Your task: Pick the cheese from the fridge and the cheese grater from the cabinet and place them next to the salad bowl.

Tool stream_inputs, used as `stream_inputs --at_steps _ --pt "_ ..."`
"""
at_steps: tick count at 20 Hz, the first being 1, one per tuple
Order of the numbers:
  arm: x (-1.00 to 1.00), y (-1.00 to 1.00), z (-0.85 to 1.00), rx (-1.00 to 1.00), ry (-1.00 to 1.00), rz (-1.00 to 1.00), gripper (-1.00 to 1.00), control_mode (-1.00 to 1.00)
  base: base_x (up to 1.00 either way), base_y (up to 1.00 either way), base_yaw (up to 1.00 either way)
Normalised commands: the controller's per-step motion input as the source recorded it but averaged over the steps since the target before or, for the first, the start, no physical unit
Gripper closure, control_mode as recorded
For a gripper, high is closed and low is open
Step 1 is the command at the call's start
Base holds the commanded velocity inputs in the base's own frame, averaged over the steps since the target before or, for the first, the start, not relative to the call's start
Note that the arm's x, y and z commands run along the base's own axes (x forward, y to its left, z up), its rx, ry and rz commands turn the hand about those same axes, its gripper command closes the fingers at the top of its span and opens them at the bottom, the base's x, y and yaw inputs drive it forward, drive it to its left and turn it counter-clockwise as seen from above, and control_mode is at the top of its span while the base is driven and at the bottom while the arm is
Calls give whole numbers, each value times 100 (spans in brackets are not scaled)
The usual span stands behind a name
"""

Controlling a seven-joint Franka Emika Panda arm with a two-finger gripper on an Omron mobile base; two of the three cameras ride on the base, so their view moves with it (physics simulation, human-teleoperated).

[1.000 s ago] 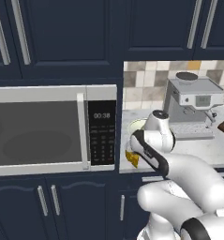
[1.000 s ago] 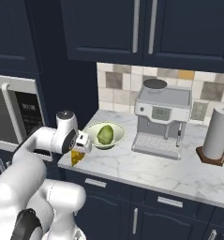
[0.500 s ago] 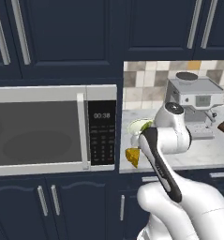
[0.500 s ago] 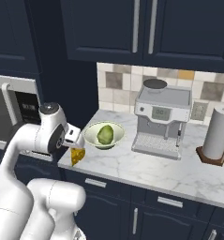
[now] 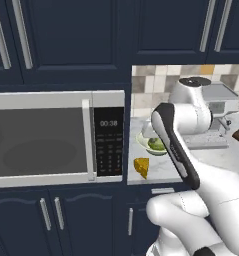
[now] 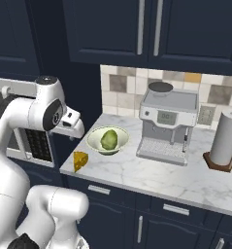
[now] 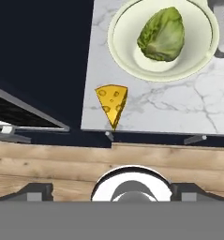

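The cheese [image 7: 112,104] lies on the marble counter [image 6: 151,170] near its front corner, ahead of and below the raised gripper [image 6: 76,127], which hangs clear of it and touches nothing. The salad bowl [image 7: 132,60], holding a lettuce head [image 7: 161,35], sits just beside the wedge, a little farther out from the gripper and apart from it. The jaws stand wide open. Beyond the bowl stands a coffee machine [image 6: 167,126], with a paper towel roll [image 6: 225,141] at the far end. A microwave [image 5: 56,137] sits on the gripper's other side.
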Motion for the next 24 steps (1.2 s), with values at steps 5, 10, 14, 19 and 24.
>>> stream_inputs --at_steps 5,10,14,19,24 --pt "-90 0 67 0 1 0 -100 -100 0 0 0" --pt "-81 1 68 0 -15 3 -100 -100 0 0 0" --pt "-51 0 52 0 -23 13 -100 -100 0 0 0" --pt "-18 0 17 0 -17 5 -100 -100 0 0 0" --pt "0 0 -3 -1 0 0 -100 -100 0 0 0"
